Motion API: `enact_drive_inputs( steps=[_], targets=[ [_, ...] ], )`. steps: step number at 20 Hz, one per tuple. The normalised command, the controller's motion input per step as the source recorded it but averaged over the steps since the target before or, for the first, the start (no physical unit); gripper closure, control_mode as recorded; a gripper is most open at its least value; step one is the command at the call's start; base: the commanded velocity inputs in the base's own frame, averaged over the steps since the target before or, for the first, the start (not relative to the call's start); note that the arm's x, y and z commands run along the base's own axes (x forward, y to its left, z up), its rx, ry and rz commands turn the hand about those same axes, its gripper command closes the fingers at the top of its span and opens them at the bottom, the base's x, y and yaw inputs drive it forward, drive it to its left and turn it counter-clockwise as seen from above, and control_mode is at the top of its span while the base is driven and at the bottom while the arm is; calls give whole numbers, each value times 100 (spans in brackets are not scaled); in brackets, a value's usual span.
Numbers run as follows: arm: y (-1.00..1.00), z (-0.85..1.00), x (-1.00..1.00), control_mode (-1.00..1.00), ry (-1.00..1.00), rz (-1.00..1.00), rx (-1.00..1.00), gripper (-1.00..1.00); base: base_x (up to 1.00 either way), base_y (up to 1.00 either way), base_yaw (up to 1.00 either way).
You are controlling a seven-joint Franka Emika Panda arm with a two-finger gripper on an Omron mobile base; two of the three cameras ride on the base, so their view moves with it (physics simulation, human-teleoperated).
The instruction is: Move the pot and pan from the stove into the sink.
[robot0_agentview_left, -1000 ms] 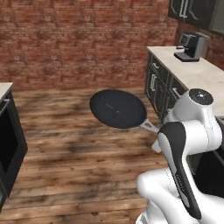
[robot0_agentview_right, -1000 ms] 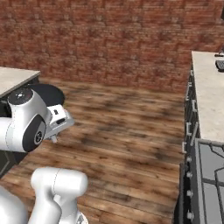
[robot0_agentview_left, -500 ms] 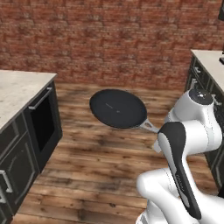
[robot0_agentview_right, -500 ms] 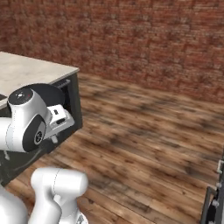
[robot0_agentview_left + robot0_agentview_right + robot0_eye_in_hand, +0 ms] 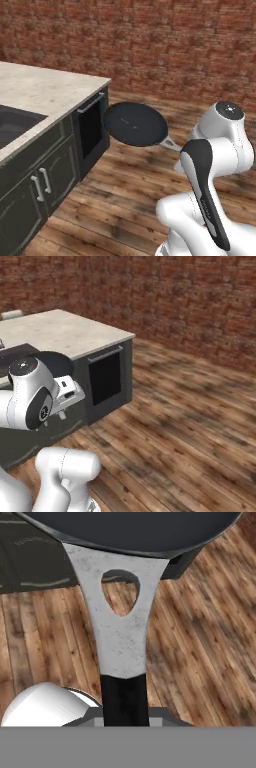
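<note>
The two-finger gripper (image 5: 125,719) is clamped on the long handle of the shallow black frying pan (image 5: 135,124), held level above open wooden floor (image 5: 125,200), beside the dark cabinet corner (image 5: 92,130).

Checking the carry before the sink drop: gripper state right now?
Gripper: shut on the pan, gripping the black end of its handle; the pan is held in the air over the wood floor.

Matt black pan (image 5: 135,124), speckled metal neck
</note>
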Motion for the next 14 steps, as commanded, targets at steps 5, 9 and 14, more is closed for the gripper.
enact_drive_inputs(
  steps=[5,9,14],
  targets=[
    [0,0,0,100,0,0,0,100,-19,0,45],
    [0,0,0,100,0,0,0,100,-17,0,46],
    [0,0,0,100,0,0,0,100,-16,0,45]
  ],
)
